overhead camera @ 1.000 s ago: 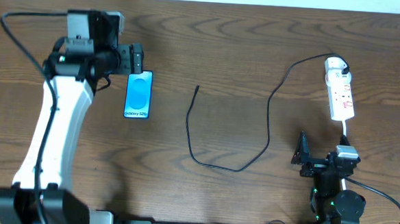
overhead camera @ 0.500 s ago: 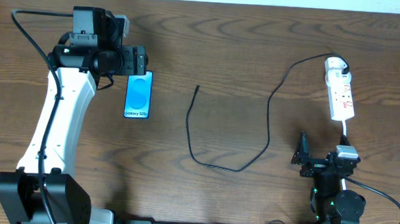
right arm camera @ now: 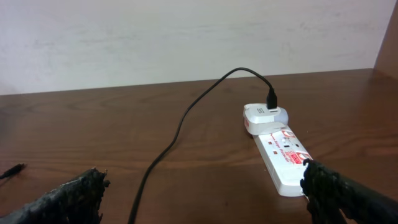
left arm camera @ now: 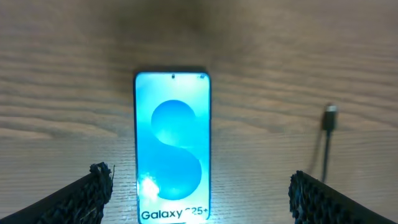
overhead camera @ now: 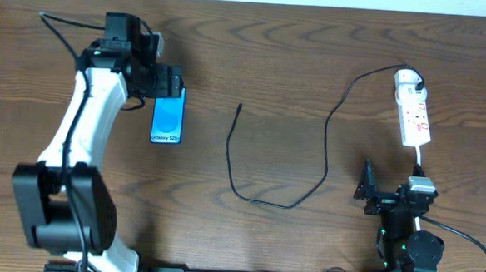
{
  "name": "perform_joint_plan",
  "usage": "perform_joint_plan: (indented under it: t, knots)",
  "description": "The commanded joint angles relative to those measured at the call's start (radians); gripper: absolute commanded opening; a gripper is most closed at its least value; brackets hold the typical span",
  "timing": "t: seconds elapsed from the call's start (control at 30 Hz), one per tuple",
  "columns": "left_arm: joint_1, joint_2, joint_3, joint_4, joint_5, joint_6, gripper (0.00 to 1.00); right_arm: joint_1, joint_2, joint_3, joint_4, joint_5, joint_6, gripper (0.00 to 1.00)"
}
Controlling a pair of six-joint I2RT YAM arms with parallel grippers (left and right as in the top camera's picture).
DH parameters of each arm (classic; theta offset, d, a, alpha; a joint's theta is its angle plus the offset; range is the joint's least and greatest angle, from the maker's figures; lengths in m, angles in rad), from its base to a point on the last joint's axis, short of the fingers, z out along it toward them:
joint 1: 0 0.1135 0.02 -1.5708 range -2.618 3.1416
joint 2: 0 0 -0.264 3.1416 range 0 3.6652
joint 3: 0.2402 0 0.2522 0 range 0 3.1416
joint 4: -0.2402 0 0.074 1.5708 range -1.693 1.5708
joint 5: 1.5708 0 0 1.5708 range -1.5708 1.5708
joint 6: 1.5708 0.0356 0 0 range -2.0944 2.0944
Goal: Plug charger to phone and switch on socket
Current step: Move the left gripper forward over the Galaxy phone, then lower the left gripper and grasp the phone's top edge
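The phone (overhead camera: 167, 118) lies flat on the table at the left, its blue screen lit (left arm camera: 173, 146). My left gripper (overhead camera: 168, 80) hovers over the phone's far end, open and holding nothing; in the left wrist view its fingers (left arm camera: 199, 186) stand wide on either side of the phone. The charger's black cable (overhead camera: 325, 157) loops across the middle, its connector tip (overhead camera: 239, 107) (left arm camera: 329, 117) loose on the wood right of the phone. Its plug (overhead camera: 418, 78) sits in the white socket (overhead camera: 414, 116) at the far right. My right gripper (overhead camera: 390, 194) rests open, short of the socket (right arm camera: 280, 155).
The socket's thick white cord (overhead camera: 421, 158) runs back toward the right arm's base. A pale wall (right arm camera: 186, 37) stands behind the table's far edge. Bare brown wood (overhead camera: 288, 63) lies between the phone and the cable loop.
My left arm has swung its elbow and upper link rightward, and the gripper has shifted slightly right above the phone's far end. The right arm, cable, phone and socket have not moved.
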Motion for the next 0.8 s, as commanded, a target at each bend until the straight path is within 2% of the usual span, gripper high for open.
perform_joint_plan:
  t: [0.0,0.3,0.57,0.77]
  knots:
    - [0.003,0.039,0.015,-0.01,-0.034,-0.032,0.93,0.005,-0.007,-0.001,-0.005,0.004,-0.001,0.99]
    - [0.0,0.146,0.014,-0.029,-0.086,-0.098,0.93,0.005,-0.007,-0.001,-0.005,0.005,-0.001,0.99]
    - [-0.025,0.225,0.014,-0.024,-0.092,-0.098,0.92,0.005,-0.007,-0.001,-0.005,0.005,-0.001,0.99]
    - [-0.03,0.242,0.014,-0.024,-0.158,-0.098,0.92,0.005,-0.007,-0.001,-0.005,0.004,-0.001,0.99]
